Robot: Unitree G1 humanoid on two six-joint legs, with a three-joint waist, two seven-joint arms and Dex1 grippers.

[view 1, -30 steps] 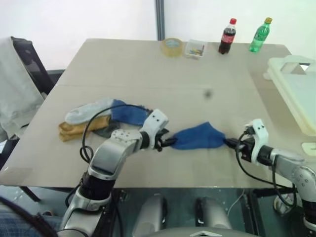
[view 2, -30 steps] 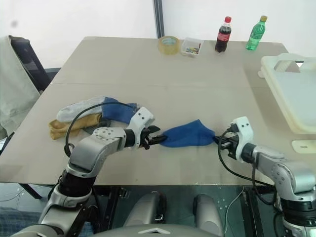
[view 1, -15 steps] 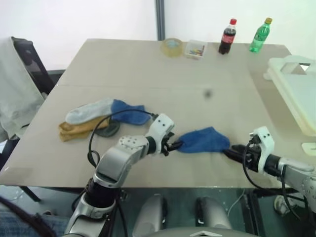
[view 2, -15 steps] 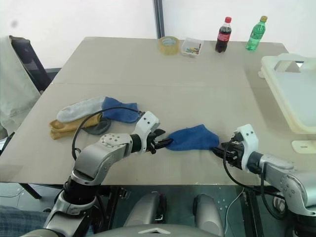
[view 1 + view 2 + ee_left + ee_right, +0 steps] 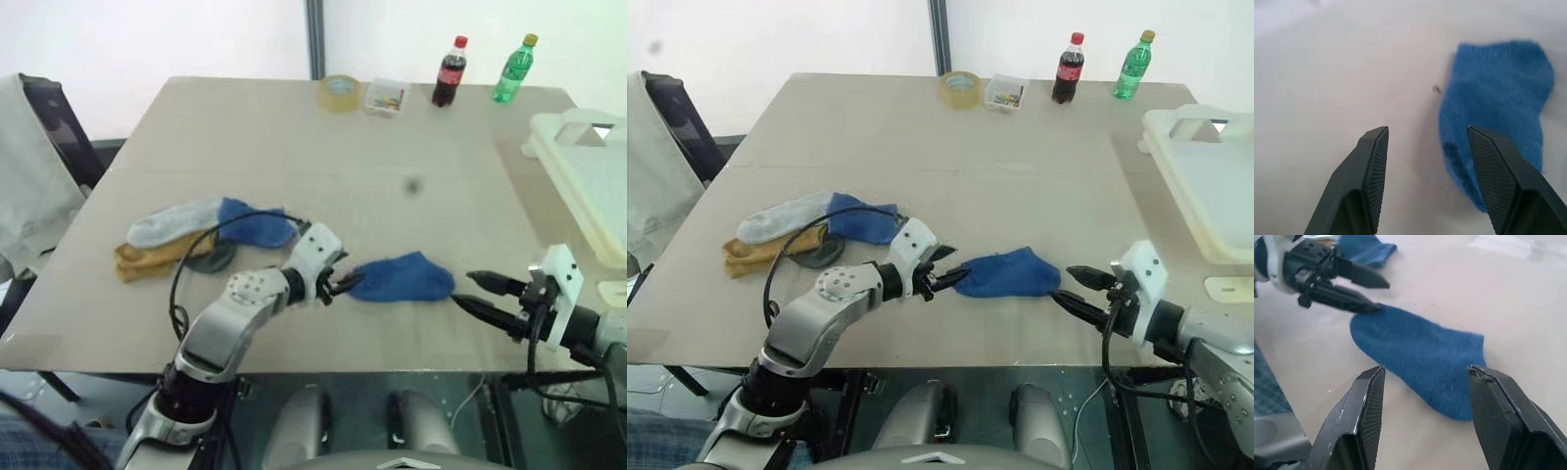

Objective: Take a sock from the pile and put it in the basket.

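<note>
A royal blue sock (image 5: 402,278) lies flat on the surface (image 5: 294,137), apart from the pile (image 5: 196,235). Both the left claw (image 5: 343,284) and right claw (image 5: 480,294) gape wide at its ends, holding nothing. Next, I judge, one must grip it and carry it right to the basket (image 5: 588,176).

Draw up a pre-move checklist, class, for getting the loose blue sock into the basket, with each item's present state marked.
1. Blue sock lies flat on the table, apart from the pile: ok.
2. Right gripper open, beside the sock's right end: ok.
3. Left gripper open at the sock's left end: ok.
4. Sock held by either gripper: not ok, both are open.
5. Basket stands at the table's right edge, tabletop between it and the sock bare: ok.
6. Basket's inside free: cannot tell.
</note>
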